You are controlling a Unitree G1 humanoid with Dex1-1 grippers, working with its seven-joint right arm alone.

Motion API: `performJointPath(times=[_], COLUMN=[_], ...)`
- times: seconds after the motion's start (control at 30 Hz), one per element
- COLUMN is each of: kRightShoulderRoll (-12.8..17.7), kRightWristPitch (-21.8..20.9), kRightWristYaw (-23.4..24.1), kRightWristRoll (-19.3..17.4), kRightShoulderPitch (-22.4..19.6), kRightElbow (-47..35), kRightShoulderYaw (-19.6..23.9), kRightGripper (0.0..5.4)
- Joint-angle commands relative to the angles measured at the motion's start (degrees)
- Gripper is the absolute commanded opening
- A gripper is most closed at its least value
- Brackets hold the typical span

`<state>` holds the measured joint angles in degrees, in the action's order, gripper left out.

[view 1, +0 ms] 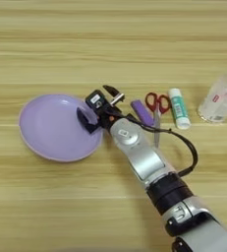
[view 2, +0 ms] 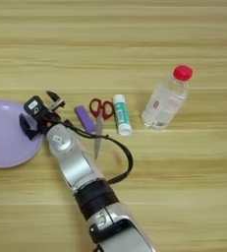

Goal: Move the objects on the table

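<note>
in the left eye view my claw (view 1: 99, 106) sits at the right rim of the round lavender plastic plate (view 1: 51, 128), its two black fingers spread wide and gripping nothing. one finger reaches over the plate's rim, the other points up and away over bare wood, so i judge the claw is straddling the plate's edge and not carrying anything. just to the right of my claw lies the small purple rectangular block (view 1: 142, 112), tilted, with my silver forearm running down past it toward the bottom right. beyond the block, further right, the red-handled metal scissors (view 1: 157, 110) lie flat with blades pointing toward me, and the white-and-green glue stick (view 1: 179, 108) lies just beside them. a clear plastic bottle (view 1: 220, 98) is far right, cut by the edge.

in the right eye view my claw (view 2: 40, 112) again shows spread fingers at the plate's (view 2: 2, 135) right edge. the bottle (view 2: 166, 98) shows whole, red cap uppermost, well apart from my claw on the light wooden table (view 2: 134, 44). block, scissors and glue stick all rest on the wood, none on the plate.
</note>
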<state>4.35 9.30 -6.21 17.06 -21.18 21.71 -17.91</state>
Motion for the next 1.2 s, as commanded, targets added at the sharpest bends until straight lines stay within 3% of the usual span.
performJointPath(times=[0.03,0.47,0.67,0.87,1.2], kRightShoulderRoll=[1.2,4.9,4.5,2.9,2.7], kRightWristPitch=[-1.1,-5.1,-9.3,-15.2,-16.2], kRightWristYaw=[1.7,6.8,7.3,4.7,3.9], kRightWristRoll=[1.2,3.4,2.2,-1.2,-2.5], kRightShoulderPitch=[-4.0,-8.1,-9.3,-9.0,-8.2], kRightElbow=[-1.2,4.8,7.5,7.2,4.5], kRightShoulderYaw=[1.7,5.5,6.8,7.4,8.8], kRightGripper=[5.38,5.38,5.38,5.38,5.38])
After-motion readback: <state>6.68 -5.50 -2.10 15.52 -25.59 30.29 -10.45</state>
